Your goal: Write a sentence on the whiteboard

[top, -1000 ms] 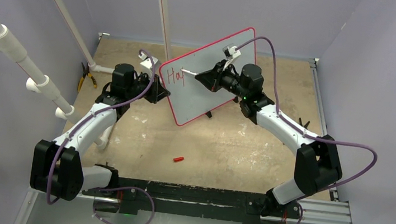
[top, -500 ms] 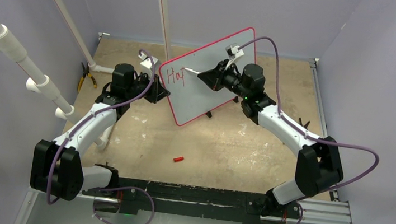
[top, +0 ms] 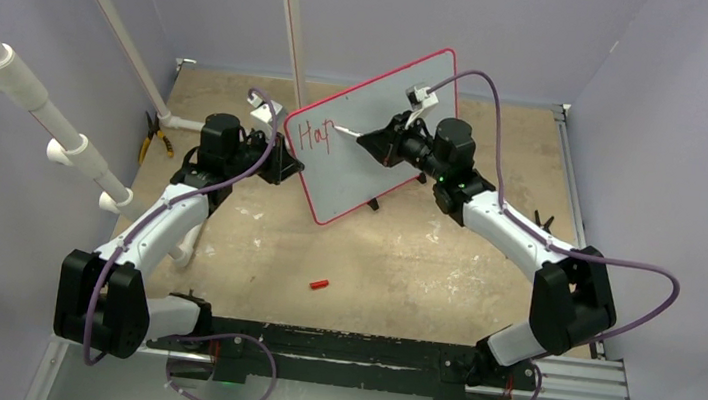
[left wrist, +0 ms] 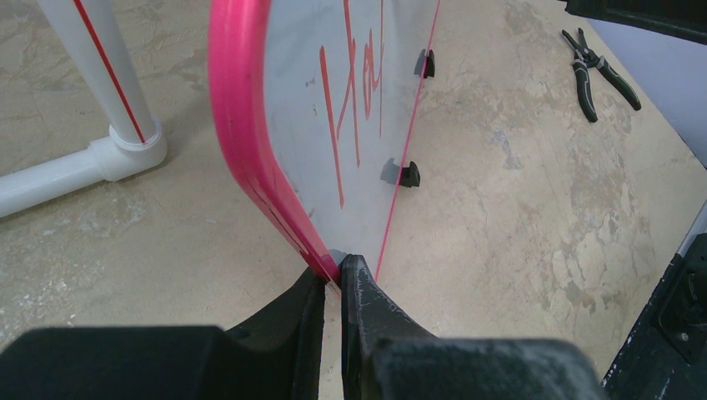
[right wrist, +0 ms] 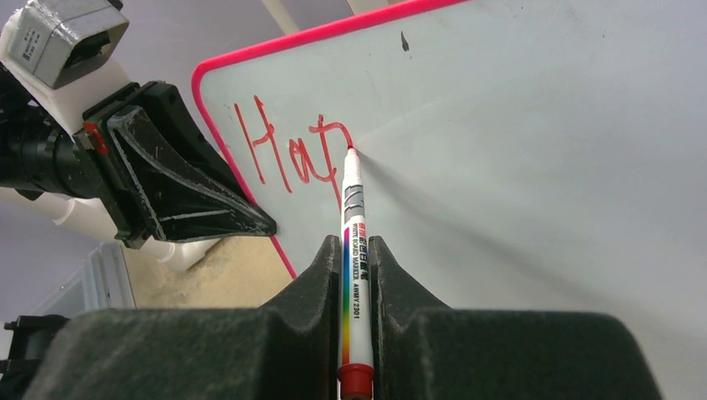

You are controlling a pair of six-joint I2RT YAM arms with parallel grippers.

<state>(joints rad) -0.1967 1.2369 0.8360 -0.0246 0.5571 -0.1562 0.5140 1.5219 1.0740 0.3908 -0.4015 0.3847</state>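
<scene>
Right end effector (right wrist: 356, 250) is shut tight on a thin white marker pen w/ a rainbow stripe & red end (right wrist: 353, 200). Pen sits straight in the gap betw. the two black jaws, w/ its point sticking out in front. Its red tip touches the big flat grey-white whiteboard w/ a thin red rim (right wrist: 542, 150), on the round part of the last letter. Red handwritten letters (right wrist: 288, 154) say "Hap" so far, up near one corner of the board, so most of the sentence is not done yet. Board stands tilted up on the tan worktop (top: 255, 239). Further off, the left end effector (left wrist: 333, 279) is shut on the board's red rim, on the side by the letters, pinching it so it can't slide.

How to do this bit well, I think: finish the "p", then lift the tip just off, hop a little to the side & start the nxt "p". Press soft. Too hard & the board may tip back, or the pen may slip in the jaws. Letters should be small & in a line, b/c lots of words need room. L side should grip firm while the R side writes.
</scene>
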